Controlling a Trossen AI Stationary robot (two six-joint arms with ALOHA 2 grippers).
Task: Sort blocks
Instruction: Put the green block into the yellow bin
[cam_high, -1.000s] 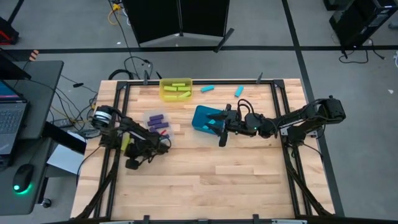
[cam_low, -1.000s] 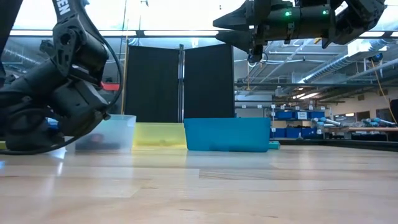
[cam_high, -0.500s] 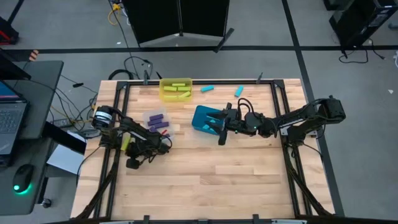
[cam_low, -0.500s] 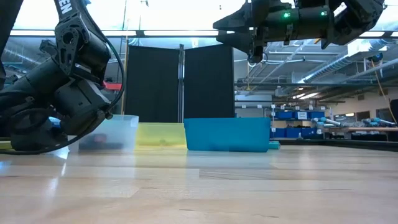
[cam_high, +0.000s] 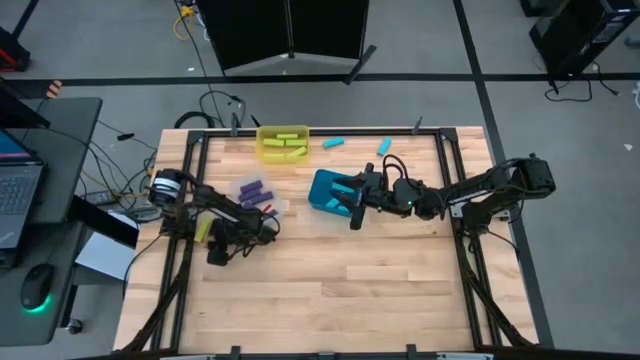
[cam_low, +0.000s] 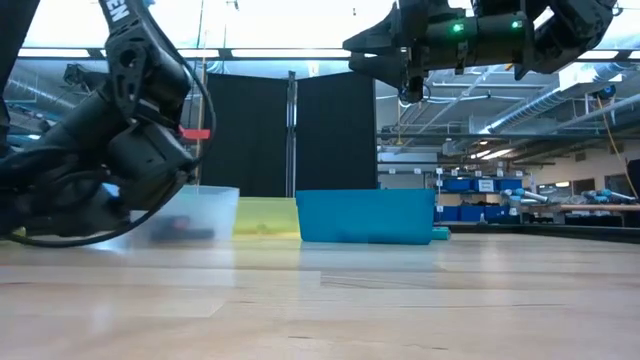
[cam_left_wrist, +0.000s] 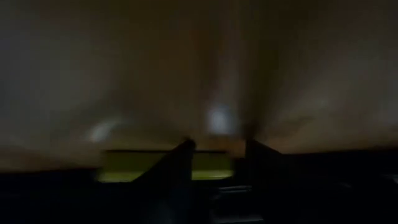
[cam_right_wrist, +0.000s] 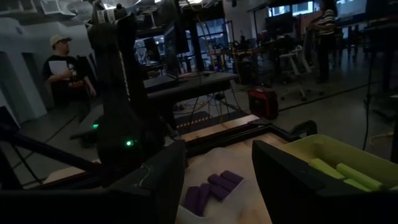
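My left gripper is low over the table near its left edge, and it is open in the blurred left wrist view. A yellow-green block lies flat on the wood beside it. It runs across behind one finger. My right gripper hangs open and empty, high above the near edge of the teal bin, as the low view shows. Cyan blocks lie in that bin. Purple blocks lie in the clear bin. My left gripper stands close over the yellow-green block, but blur and the fingers' own shadow hide the spot. I cannot tell whether a finger touches it.
The yellow bin with yellow-green blocks stands at the far edge. Two loose cyan blocks lie on the table beside it. Bare wood fills the near half of the table. A person stands beyond the table's left side.
My left gripper has moved a little toward the far edge and the table's right, staying low. In the low view the clear bin has slid slightly toward the table's right. The yellow-green block has barely shifted.
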